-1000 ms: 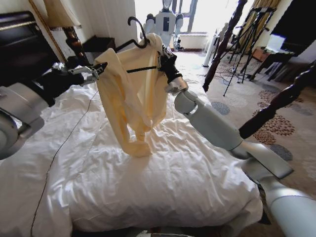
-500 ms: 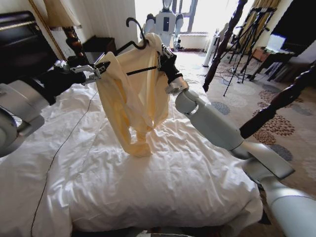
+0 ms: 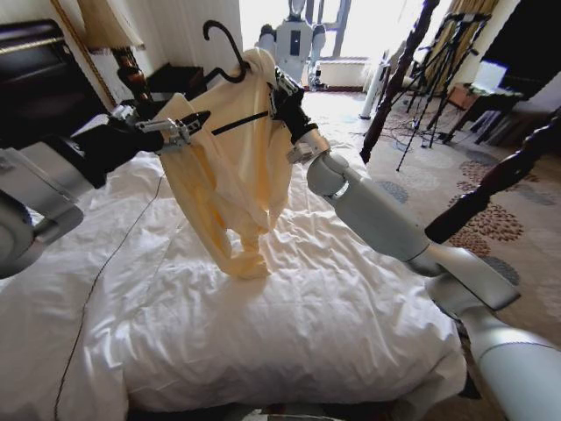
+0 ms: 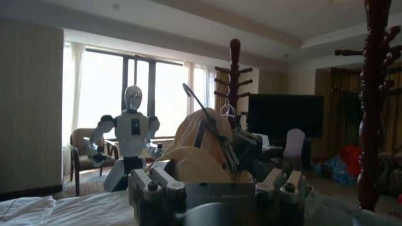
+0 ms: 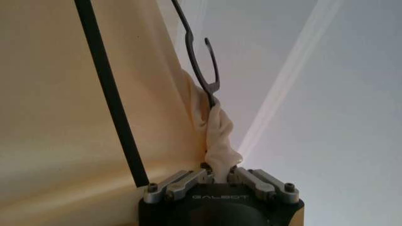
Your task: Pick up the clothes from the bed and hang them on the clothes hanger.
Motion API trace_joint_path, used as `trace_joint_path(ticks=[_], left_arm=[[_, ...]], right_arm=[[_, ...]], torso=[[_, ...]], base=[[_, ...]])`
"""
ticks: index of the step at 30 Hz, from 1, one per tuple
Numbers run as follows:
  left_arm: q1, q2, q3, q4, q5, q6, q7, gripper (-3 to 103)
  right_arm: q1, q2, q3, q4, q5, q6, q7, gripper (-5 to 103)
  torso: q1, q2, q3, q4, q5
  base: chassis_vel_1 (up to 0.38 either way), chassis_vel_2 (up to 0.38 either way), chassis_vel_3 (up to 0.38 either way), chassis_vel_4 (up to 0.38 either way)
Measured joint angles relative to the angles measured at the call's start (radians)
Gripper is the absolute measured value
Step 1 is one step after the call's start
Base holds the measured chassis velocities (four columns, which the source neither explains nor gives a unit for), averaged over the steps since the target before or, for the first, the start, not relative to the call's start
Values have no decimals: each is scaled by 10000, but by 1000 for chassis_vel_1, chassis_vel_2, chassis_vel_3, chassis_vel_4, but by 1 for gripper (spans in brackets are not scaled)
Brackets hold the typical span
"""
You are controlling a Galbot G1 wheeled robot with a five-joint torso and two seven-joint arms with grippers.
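Clothes [image 3: 230,167] suspended above the bed [image 3: 289,324], draped over the clothes hanger [image 3: 223,53], spanning between both arms. Lower end of garment touching the duvet near bed centre; upper end at the hanger hook, raised toward the window side.

Right gripper [image 3: 279,88] at the garment's upper right edge, just below the hook. Jaws closed tight on a bunched fold of cream fabric at the hanger neck, confirmed in right wrist view [image 5: 219,172]; black hanger wire [image 5: 110,94] running beside the pinch.

Left gripper [image 3: 188,124] at the garment's left shoulder, in contact with fabric and the end of the hanger arm. Jaws' opening not determinable from head or left wrist view [image 4: 217,181].

Long axis of garment near vertical, hanging downward, slightly slanted; hanger bar tilted, left end lower, hook curving toward the headboard side.
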Motion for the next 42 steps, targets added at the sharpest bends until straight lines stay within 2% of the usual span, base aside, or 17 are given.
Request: trace_joint_path(ticks=[4, 6, 7, 13, 18, 26, 30, 33, 42], left_arm=[[-5, 30, 23, 77, 9, -116, 141, 81], [-4, 23, 24, 102, 15, -151, 168, 72], [-4, 23, 24, 102, 15, -151, 168, 72], [5, -57, 14, 135, 24, -157, 169, 53], [-30, -17, 24, 172, 32, -159, 169, 44], [-156, 248, 46, 330, 40, -162, 243, 17], [-162, 254, 52, 342, 41, -162, 289, 13], [-165, 214, 69, 341, 47, -162, 373, 3], [-208, 216, 62, 411, 49, -162, 502, 3]], right_arm=[[15, 43, 4, -5, -156, 41, 12, 3], [17, 54, -25, 29, -165, 41, 38, 3], [17, 54, -25, 29, -165, 41, 38, 3], [80, 33, -128, 156, -114, 31, 88, 3], [88, -2, -250, 302, -71, 3, 105, 3], [-64, 45, -670, 656, 63, -240, 236, 3], [-79, 46, -681, 660, 87, -260, 247, 3], [-69, 44, -679, 606, 108, -264, 247, 3], [-92, 82, -629, 375, 47, -201, 239, 3]], torso=[[0, 0, 0, 1, 0], [0, 0, 0, 0, 0], [0, 0, 0, 0, 0], [0, 0, 0, 0, 0], [0, 0, 0, 0, 0], [0, 0, 0, 0, 0], [0, 0, 0, 1, 0], [0, 0, 0, 0, 0], [0, 0, 0, 0, 0]], base=[[0, 0, 0, 0], [0, 0, 0, 0], [0, 0, 0, 0], [0, 0, 0, 0], [0, 0, 0, 0], [0, 0, 0, 0], [0, 0, 0, 0], [0, 0, 0, 0], [0, 0, 0, 0]])
